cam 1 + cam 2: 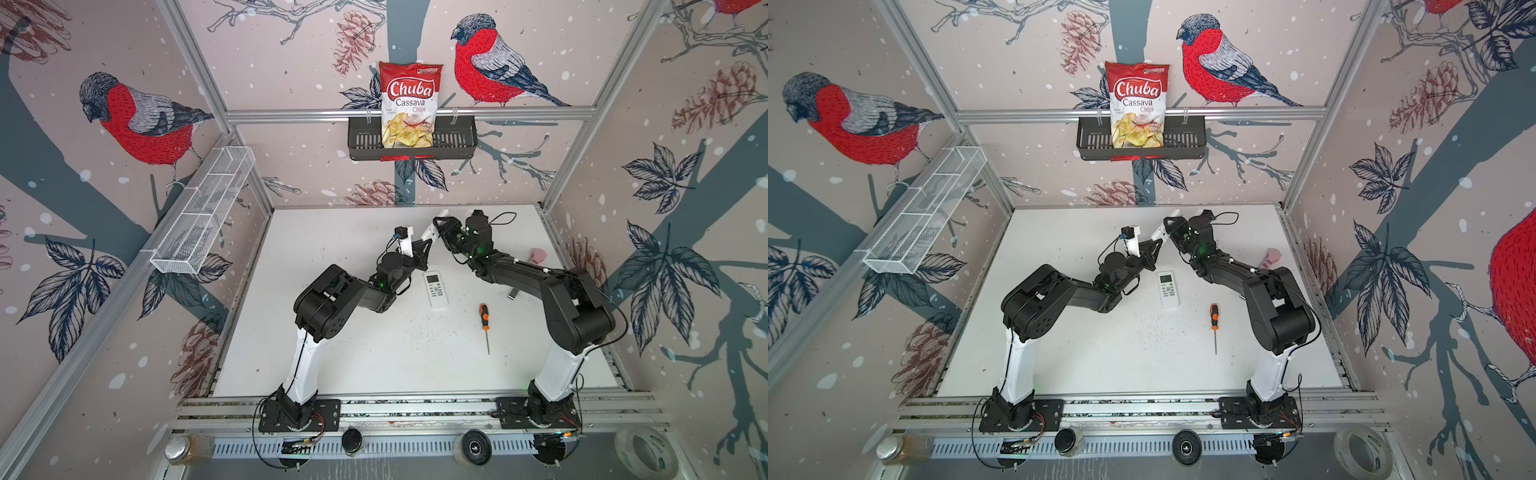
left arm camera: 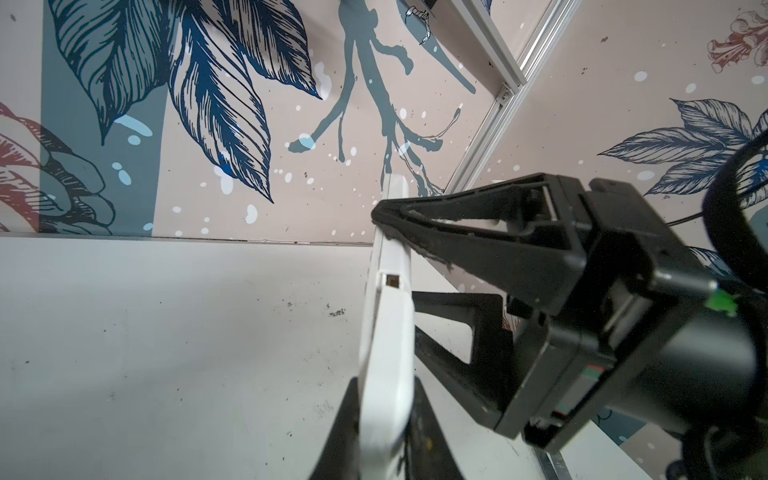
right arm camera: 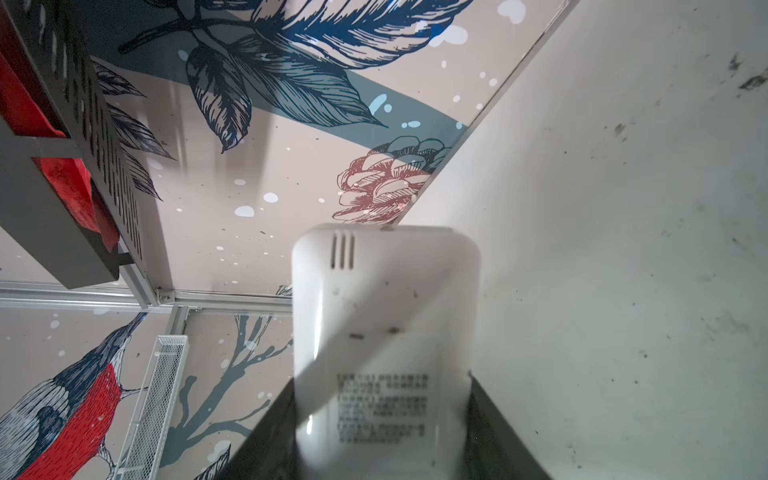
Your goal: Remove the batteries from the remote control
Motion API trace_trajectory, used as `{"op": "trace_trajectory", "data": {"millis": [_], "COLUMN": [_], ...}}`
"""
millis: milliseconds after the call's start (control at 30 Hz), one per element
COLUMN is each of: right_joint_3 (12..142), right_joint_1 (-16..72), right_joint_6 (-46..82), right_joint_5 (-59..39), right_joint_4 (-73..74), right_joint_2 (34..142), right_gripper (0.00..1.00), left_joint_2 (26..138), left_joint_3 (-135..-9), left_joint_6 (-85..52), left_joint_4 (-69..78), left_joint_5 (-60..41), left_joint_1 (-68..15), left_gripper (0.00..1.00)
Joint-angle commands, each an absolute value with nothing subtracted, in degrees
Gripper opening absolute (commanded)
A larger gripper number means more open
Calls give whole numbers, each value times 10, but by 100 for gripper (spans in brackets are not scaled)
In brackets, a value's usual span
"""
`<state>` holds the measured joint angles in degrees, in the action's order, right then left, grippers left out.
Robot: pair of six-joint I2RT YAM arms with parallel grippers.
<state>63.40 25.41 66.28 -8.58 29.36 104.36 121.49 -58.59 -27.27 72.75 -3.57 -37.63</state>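
Aloft near the upper middle of both top views, the white remote control [image 1: 428, 238] hangs clear of the surface [image 1: 332, 353], clamped by the left end effector [image 2: 384, 390] from the left and by the right end effector [image 3: 382, 419] from the right. Its batteries are hidden in every view. A second remote [image 1: 435, 289] lies face up just below, with an orange-handled screwdriver [image 1: 484, 320] to its lower right.

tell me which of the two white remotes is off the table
The raised remote, clamped in the air between the left gripper and right gripper. The other remote lies flat on the table, buttons up, untouched.
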Motion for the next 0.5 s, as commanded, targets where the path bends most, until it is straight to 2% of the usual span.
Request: {"op": "trace_trajectory", "data": {"millis": [0,467], "right_joint_3": [649,663], "right_joint_1": [250,252], "right_joint_6": [662,639], "right_joint_5": [-147,-168], "right_joint_4": [300,277], "right_joint_2": [1049,1046], "right_gripper": [21,21], "left_joint_2": [1214,1203], "left_joint_3": [-575,-575], "left_joint_6": [-293,-304], "left_joint_4": [756,744], "left_joint_5": [-26,-45], "left_joint_1": [-367,-361], "left_gripper": [22,56]}}
